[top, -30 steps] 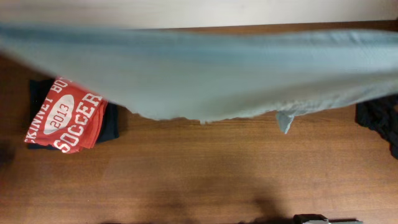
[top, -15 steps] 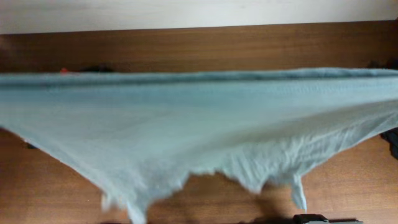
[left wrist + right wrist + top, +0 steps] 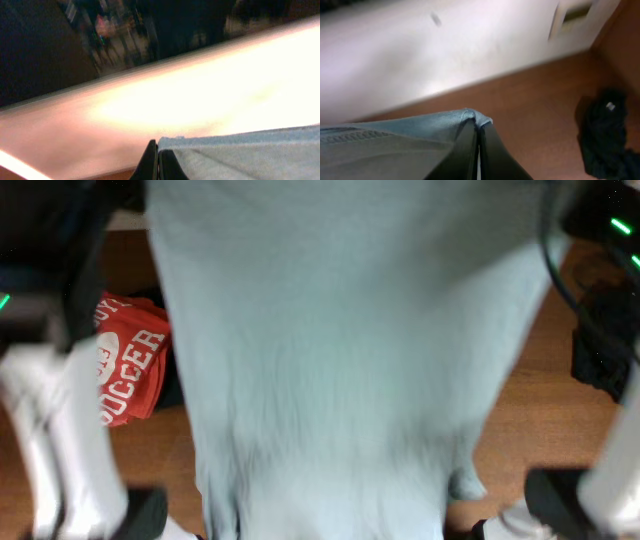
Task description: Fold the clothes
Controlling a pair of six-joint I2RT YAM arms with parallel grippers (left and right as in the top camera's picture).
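Clothes (image 3: pixel 340 360): one plain pale grey-blue t-shirt of thin fabric. It is lifted clear of the table (image 3: pixel 560 420) and hangs as a broad sheet close under the overhead camera, filling most of that view and blurred. It is stretched by its upper edge between the two arms. Some soft folds and creases show in it. Judged progress: spreading stage only. Laying it flat and every fold are left to do.

Table: brown wood, with bare strips showing on either side of the sheet.

Red t-shirt (image 3: pixel 125 370): white SOCCER lettering, folded, lying on the table to the left and partly hidden behind the left arm. Not part of this job.

Black garment (image 3: pixel 600 350): crumpled heap near the table's right edge, apart from the sheet.

Left gripper (image 3: pixel 157 162): jaws pressed together, pinching a corner of the shirt's hem.

Right gripper (image 3: pixel 477 150): jaws pressed together, pinching the opposite corner.
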